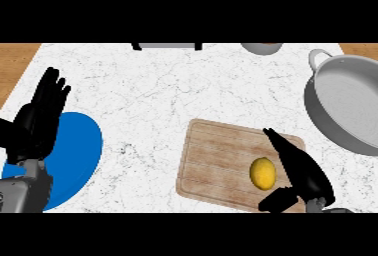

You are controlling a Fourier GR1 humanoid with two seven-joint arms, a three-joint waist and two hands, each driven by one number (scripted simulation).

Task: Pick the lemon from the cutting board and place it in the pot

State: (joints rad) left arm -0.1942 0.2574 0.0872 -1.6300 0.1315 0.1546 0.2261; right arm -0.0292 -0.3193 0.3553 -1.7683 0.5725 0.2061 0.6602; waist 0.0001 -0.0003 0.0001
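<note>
So, looking down from my head view: the lemon (263, 173) is sitting on the wooden cutting board (221, 160), toward the board's right side, and it isn't picked up yet. My right hand (299, 170) comes in from the lower right corner and lies over the board's right edge, just beside the lemon on its right. The fingers (279, 142) are stretched out straight, pointing up and a bit left, past the lemon's top, and the thumb (279, 200) sticks out low, under and right of the lemon. Nothing is curled round the fruit, so that hand is released; I can't tell if the palm side actually touches the lemon or just sits next to it. The pot (347, 102) is off at the right edge of the white marble counter (184, 95), close to the board's upper right corner, grey, with a handle loop at its top. My left hand (40, 117) is over at the left edge, fingers up and relaxed, resting above a blue plate (77, 150), holding nothing.
</note>
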